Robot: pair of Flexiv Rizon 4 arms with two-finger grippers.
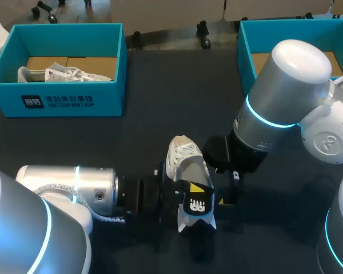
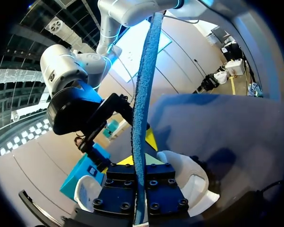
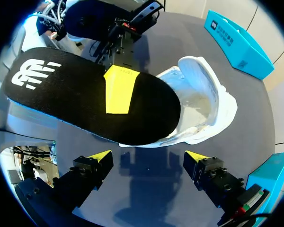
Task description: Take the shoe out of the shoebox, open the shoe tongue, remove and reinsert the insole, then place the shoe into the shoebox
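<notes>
Shoe (image 1: 186, 162) long axis far-near, toe away | left claw (image 2: 140, 158) clamped on insole (image 3: 94, 94) | right claw (image 3: 147, 157) released

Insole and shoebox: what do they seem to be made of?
Insole: probably foam under a black fabric top, going by its fuzzy matte weave; the underside is blue. Shoebox: likely cardboard, matte teal outside, with a plain brown floor inside.

The insole (image 1: 195, 204) covers part of the shoe (image 1: 186, 162); the right shoebox (image 1: 244, 48) is cut off.
</notes>
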